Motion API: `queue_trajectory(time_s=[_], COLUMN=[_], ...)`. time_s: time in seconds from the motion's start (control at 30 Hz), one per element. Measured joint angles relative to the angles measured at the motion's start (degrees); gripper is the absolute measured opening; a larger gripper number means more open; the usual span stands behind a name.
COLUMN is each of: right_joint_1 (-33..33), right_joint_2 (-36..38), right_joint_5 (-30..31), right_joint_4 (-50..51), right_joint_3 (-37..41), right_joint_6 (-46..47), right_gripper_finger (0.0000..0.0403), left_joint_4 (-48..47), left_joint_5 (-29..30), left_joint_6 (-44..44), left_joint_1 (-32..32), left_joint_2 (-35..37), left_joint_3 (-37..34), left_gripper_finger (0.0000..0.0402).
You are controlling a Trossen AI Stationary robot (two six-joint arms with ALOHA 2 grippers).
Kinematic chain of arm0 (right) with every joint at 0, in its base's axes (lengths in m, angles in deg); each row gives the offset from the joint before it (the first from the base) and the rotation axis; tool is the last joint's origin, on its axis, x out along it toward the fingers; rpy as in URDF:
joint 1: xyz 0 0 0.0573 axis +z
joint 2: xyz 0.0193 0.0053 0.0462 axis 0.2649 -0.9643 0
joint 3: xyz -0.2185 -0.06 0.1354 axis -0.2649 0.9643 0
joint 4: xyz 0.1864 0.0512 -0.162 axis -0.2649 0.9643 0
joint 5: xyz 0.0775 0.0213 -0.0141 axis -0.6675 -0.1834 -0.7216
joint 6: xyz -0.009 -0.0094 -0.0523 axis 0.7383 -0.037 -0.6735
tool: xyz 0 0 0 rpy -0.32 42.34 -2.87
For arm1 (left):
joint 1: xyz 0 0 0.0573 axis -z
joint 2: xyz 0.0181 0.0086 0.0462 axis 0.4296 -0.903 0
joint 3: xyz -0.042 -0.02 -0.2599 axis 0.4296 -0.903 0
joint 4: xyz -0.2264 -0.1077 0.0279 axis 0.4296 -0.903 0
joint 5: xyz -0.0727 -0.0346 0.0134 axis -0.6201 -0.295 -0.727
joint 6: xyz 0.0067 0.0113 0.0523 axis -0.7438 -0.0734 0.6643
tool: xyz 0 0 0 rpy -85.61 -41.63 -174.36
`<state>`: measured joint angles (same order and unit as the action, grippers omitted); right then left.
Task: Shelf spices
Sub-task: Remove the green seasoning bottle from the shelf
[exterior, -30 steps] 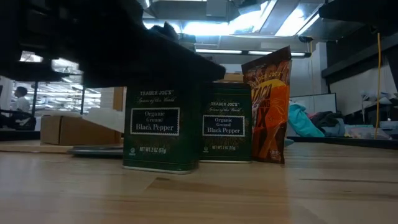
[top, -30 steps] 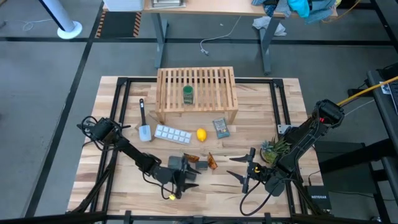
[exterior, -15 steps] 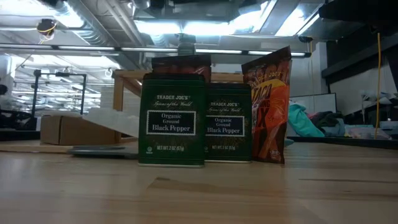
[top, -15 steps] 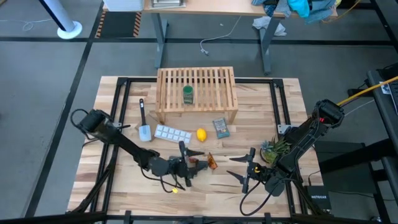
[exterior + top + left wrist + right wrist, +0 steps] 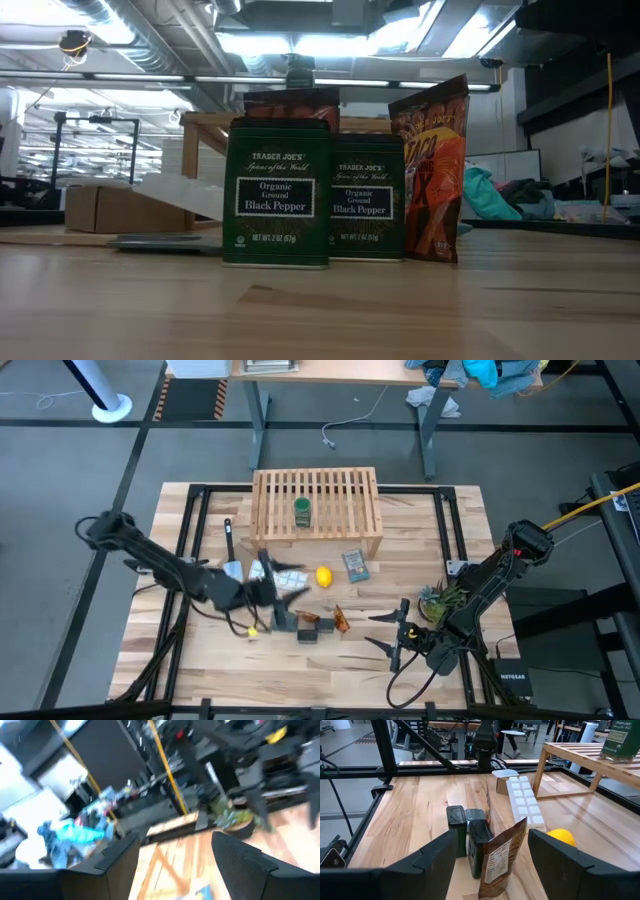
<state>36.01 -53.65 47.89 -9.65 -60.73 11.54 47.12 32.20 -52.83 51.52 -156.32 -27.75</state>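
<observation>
The light wooden shelf (image 5: 317, 490) stands at the table's far side, and the green-lidded jar (image 5: 302, 512) rests on its slats. Two dark pepper tins (image 5: 276, 195) (image 5: 368, 197) stand upright on the tabletop, side by side, with one orange-brown packet (image 5: 430, 170) upright beside them and a second packet (image 5: 290, 100) behind. The high view shows the tins (image 5: 283, 622) (image 5: 307, 630) and the packet (image 5: 340, 620). My left gripper (image 5: 278, 582) is open and blurred, above the table to the far left of the tins. My right gripper (image 5: 395, 632) waits open to the right of the packets.
A white ice tray (image 5: 275, 573), a lemon (image 5: 323, 576) and a blue-grey flat packet (image 5: 354, 565) lie between the shelf and the tins. A spatula (image 5: 232, 555) lies to the left, and a small plant (image 5: 440, 600) stands to the right. Black frame rails border the table.
My left gripper has pulled away from the near tin. It rose and swung from the table's near edge toward the far left, over the ice tray. Early on, the near tin shifted a little closer to the other tin, and it has stood still since.
</observation>
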Motion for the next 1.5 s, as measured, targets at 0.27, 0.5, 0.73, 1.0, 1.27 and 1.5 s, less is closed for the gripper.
queue_trajectory(time_s=[0.27,0.5,0.73,1.0,1.27,1.5], right_joint_1=[-0.01,0.00,0.00,0.00,0.00,-0.02], right_joint_2=[0.00,0.00,0.00,0.00,0.00,0.00], right_joint_5=[0.01,0.08,0.14,0.17,0.19,0.19], right_joint_4=[-0.01,0.03,0.03,0.05,0.03,-0.03], right_joint_3=[0.00,0.00,0.00,-0.02,-0.02,-0.01], right_joint_6=[0.00,-0.02,-0.02,-0.06,-0.06,-0.04], right_gripper_finger=[0.0250,0.0250,0.0250,0.0250,0.0250,0.0250], left_joint_4=[-30.67,-36.96,-36.30,-28.92,-24.90,-19.51], left_joint_5=[-6.73,-25.05,-37.82,-49.68,-59.06,-60.25], left_joint_6=[-16.19,-20.15,-18.90,-19.12,-19.75,-16.36], left_joint_1=[-12.32,-25.37,-36.59,-47.16,-52.53,-53.10], left_joint_2=[15.16,20.77,20.14,19.82,16.59,9.72], left_joint_3=[0.00,-3.06,-6.58,-9.73,-10.80,-10.80], left_gripper_finger=[0.0241,0.0241,0.0241,0.0241,0.0241,0.0241])
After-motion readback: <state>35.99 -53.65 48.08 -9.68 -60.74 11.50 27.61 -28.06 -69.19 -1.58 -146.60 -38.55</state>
